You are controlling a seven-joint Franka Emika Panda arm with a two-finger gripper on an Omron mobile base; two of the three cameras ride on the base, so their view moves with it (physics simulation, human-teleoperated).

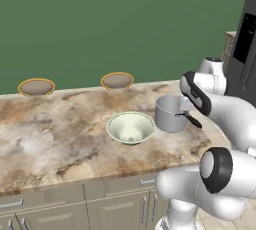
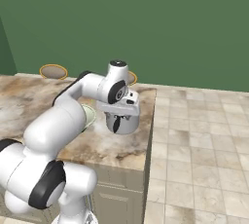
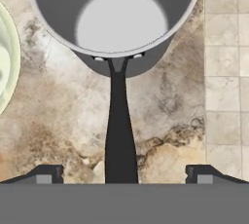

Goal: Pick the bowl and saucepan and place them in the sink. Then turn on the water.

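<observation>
Below the centre of the hand view, the saucepan's dark handle [image 3: 118, 130] runs straight up the frame from between the two finger tips to the pan's wall. The gripper [image 3: 121, 174] is spread wide and grasps nothing: one tip stands at the lower left of that frame, the other at the lower right, with the handle midway between them and clear of both.

The saucepan [image 3: 116, 21] fills the top of the same frame, its open mouth facing the camera, standing on the marbled counter [image 3: 58, 121]. So the handle's long axis lies across the hand's line of sight, and the fingers straddle it crosswise. Judged from this, closing should bring the fingers in on the handle's two sides, once the hand is low enough; how far above the handle the tips are I cannot tell.

At the left edge of the hand view a slice of the pale bowl [image 3: 6, 57] shows. In the left base view the bowl [image 1: 131, 127] sits just left of the saucepan [image 1: 169, 114], near but apart, with the arm's hand above the pan at the centre right.
</observation>
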